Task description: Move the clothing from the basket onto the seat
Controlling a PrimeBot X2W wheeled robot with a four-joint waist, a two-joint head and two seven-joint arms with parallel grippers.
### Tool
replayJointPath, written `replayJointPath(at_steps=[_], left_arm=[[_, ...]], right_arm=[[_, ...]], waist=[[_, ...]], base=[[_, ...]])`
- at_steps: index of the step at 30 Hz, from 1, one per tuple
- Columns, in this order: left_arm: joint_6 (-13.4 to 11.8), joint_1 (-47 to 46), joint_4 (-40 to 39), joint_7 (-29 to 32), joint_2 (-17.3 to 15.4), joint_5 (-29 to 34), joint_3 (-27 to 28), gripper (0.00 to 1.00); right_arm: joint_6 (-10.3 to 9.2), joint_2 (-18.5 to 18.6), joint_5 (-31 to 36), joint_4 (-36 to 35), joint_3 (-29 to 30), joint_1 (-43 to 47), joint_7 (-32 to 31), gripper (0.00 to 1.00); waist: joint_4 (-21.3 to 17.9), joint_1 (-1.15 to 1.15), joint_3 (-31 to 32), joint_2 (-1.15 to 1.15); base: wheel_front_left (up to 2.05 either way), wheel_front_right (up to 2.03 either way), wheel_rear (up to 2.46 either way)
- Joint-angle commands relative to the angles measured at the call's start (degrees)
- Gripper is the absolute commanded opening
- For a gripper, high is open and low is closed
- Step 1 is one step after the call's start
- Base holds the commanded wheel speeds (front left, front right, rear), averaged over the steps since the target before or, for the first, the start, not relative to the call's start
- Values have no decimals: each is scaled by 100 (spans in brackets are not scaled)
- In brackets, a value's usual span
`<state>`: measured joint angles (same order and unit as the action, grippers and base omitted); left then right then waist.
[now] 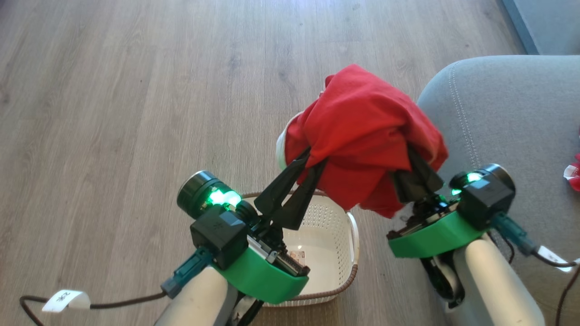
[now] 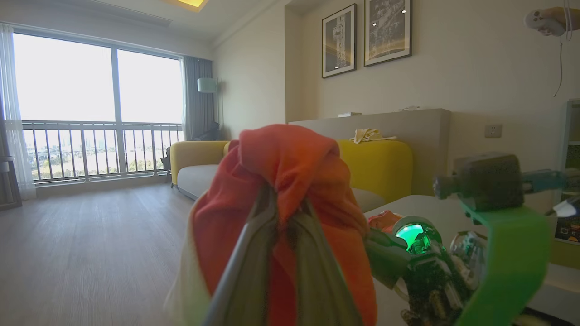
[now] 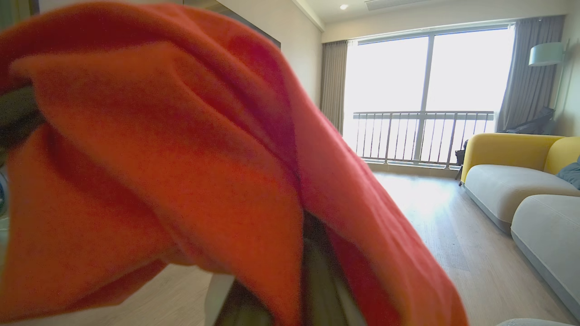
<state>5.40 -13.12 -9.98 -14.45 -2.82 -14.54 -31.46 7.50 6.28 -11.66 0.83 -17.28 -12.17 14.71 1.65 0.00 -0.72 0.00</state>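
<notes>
Clothing [image 1: 367, 127], one bundle, pinched by my left gripper [image 1: 315, 162] and right gripper [image 1: 414, 163]; one basket [image 1: 326, 217] at 6 o'clock, seat [image 1: 507, 113] at 3.

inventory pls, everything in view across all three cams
clothing: one bundle, red with white trim, held up above the basket
basket: one, cream with brown rim, on the floor; a sticker inside
seat: one, grey, right of the basket
red-and-white item: one, on the seat, cut off by the head view's right edge
floor: grey-brown wood planks
sofa: one, yellow back, grey cushions, near the window
framed pictures: two, dark, on the wall
floor lamp: one, pale shade, by the curtain
left gripper: dark fingers, shut on the clothing
right gripper: dark fingers under the clothing, closure hidden
</notes>
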Motion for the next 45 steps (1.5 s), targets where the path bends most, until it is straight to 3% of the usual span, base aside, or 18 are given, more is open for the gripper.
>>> replayJointPath(at_steps=[1, 13, 35, 36, 37, 38, 45], left_arm=[[21, -181, -152, -55, -6, 42, 212, 0], [69, -99, 11, -55, -6, 17, 243, 0], [204, -20, 944, -55, -6, 161, -91, 0], [205, -26, 974, -55, -6, 156, -105, 23], [206, -29, 996, -55, -6, 155, -108, 81], [206, -23, 1034, -55, -6, 163, -99, 100], [208, 61, 1388, -55, -51, 349, -137, 100]], right_arm=[[-1, -117, -3, -259, 63, -120, 29, 0], [-1, -288, -222, -621, 553, -108, 29, 0], [-1, -317, -305, -925, 410, -124, 29, 0], [-1, -314, -307, -926, 404, -121, 29, 0], [-1, -310, -310, -927, 401, -118, 29, 0], [-1, -305, -314, -927, 399, -115, 29, 0], [-1, -246, -290, -914, 383, -100, 29, 0]], waist=[[12, 0, 3, 0], [43, 0, 8, 0], [0, 0, 5, 0], [-1, 0, 4, 0], [0, 0, 3, 0], [0, 0, 2, 0], [-28, 0, -11, 0]], base=[[0, 0, 0], [0, 0, 0], [0, 0, 0], [0, 0, 0], [0, 0, 0], [0, 0, 0], [0, 0, 0]])
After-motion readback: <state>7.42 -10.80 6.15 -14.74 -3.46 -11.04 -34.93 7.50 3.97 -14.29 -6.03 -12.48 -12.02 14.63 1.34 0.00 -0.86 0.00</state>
